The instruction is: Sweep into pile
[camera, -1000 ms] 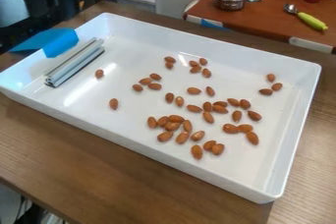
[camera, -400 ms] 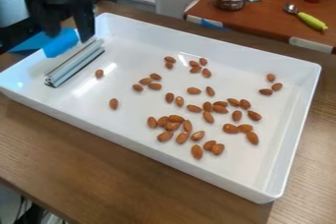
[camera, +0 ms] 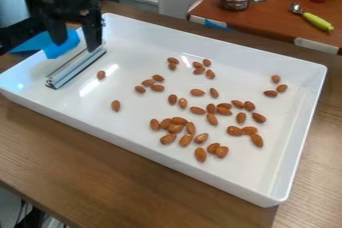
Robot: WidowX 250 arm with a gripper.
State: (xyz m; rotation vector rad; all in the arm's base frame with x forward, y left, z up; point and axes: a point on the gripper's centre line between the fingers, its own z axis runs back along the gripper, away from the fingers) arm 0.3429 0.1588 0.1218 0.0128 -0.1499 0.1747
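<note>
The long silver metal sweeper bar [camera: 75, 68] lies in the big white plastic tray [camera: 214, 46], at the left of the frame. It looks stiff and a bit slick, so we should pinch it across its narrow width. The jaws of the black gripper [camera: 77, 47] are spread apart with nothing pinched, right over the bar's upper end and the blue flap.

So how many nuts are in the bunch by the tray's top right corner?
3: the top almond, the right almond just below it, and the lowest almond at the left. None looks hidden.
</note>
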